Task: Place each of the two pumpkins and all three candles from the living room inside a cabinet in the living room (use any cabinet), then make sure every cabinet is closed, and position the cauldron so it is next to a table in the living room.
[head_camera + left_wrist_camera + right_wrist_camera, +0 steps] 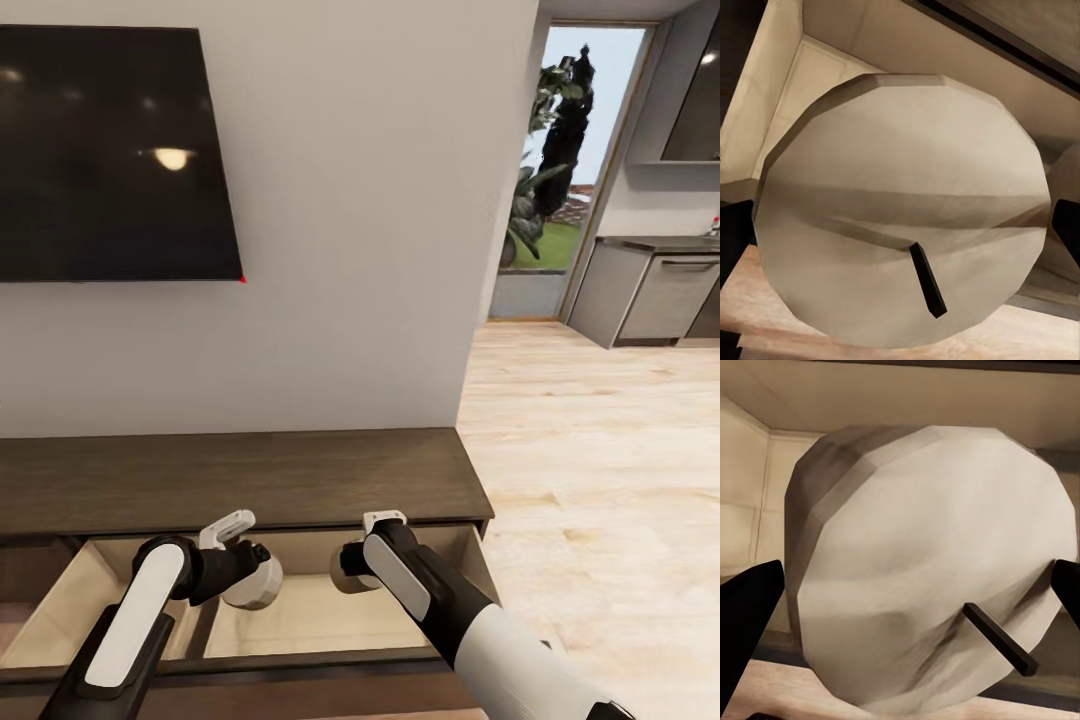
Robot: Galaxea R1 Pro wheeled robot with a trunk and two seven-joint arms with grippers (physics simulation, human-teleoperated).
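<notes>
Candles, two of them, squat whitish-grey cylinders with a short dark wick on the flat end: one sits between the fingers of the left gripper [250,580], the left candle [904,210]; the other sits in the right gripper [352,572], the right candle [934,562]; in each wrist view dark fingertips flank the candle on both sides, so we read both grippers as closed on their loads.

Both candles hang above the pale tan inside of the open drawer [300,620] of the long low dark-brown wooden TV cabinet [240,480]; neither appears to touch the drawer floor, though contact cannot be confirmed from the head view; the two candles are near each other, side by side, around the middle of the drawer.

Relation for the coming move, as we judge it: the drawer floor lies straight below each candle, so release needs only a short descent; the wick ends face the wrist cameras, so each cylinder's axis runs along its gripper.

Edges: the drawer's back wall and the cabinet top stand just behind the grippers; the drawer's front rail lies beneath the forearms; free drawer floor extends to either side; pale wooden floor [600,480] opens to the right of the cabinet; a black wall-mounted screen [115,150] hangs above.
</notes>
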